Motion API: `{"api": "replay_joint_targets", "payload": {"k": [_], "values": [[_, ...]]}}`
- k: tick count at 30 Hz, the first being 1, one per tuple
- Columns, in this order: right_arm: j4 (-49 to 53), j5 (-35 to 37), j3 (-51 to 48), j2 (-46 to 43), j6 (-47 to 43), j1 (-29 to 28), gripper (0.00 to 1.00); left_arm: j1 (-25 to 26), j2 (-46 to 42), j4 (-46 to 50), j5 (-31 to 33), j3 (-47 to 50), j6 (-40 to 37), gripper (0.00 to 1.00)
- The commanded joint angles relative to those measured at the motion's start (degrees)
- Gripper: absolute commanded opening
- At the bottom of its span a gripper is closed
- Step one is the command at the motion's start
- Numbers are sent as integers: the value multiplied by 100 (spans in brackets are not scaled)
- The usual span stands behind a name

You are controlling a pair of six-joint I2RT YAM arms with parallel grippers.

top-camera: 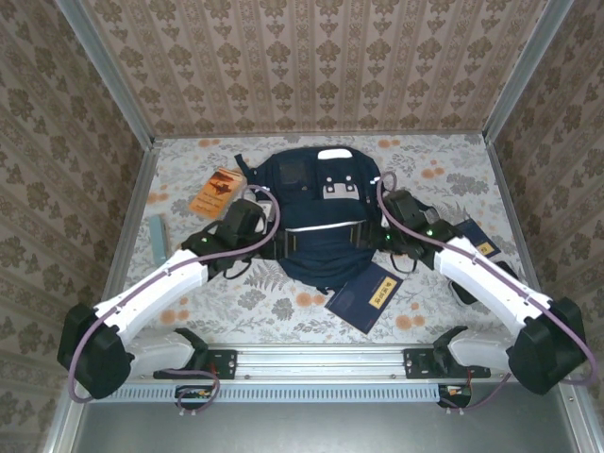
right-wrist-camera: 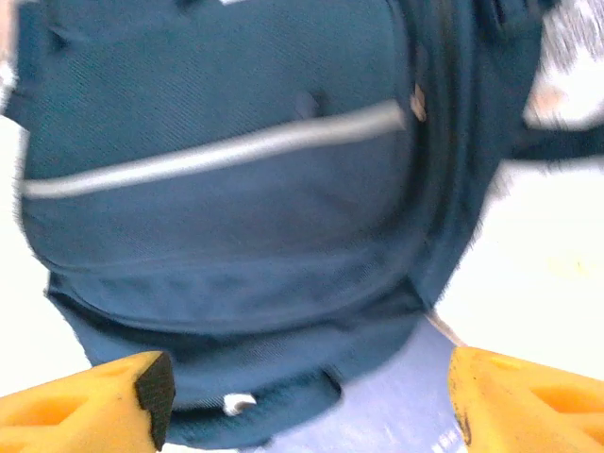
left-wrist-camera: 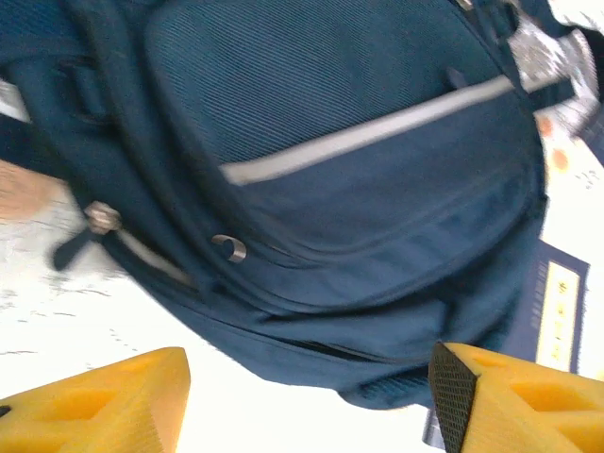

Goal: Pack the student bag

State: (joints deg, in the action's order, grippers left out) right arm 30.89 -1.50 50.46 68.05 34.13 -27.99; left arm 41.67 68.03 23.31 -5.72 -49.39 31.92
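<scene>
The left claw [left-wrist-camera: 307, 411] and the right claw [right-wrist-camera: 302, 401] both stand wide apart, empty, one at each side of the navy backpack [top-camera: 321, 212].

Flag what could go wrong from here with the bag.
1. The navy book sits against the student bag's bottom edge; shifting the bag may drag it along.
2. The open left end effector hovers close to a zipper pull, which could snag a finger.
</scene>
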Motion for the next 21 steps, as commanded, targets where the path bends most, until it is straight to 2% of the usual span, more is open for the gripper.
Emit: {"api": "replay_joint_targets", "payload": {"k": [1,5,7,10,16,21], "values": [[56,-541,-656,-483,659,-9,71,488,412,-226,-4,-224,687,67],[-486,-1029,-1328,-497,1020,-280,60,841,1185,-586,-70,-537,926,57],[-636,-1019,-1477,-338,1140,-496,57,869,1607,-513,-17,-815,988,49],[-975,-1072,-1713,-110,1353,-619,53,824,2218,-253,166,-1321,1040,43],[-1164,-869,-1900,383,1297,-640,52,510,3387,534,315,-2268,1271,37],[-1119,-534,-2001,608,1099,-570,52,154,3882,817,262,-2656,1336,36]]}}
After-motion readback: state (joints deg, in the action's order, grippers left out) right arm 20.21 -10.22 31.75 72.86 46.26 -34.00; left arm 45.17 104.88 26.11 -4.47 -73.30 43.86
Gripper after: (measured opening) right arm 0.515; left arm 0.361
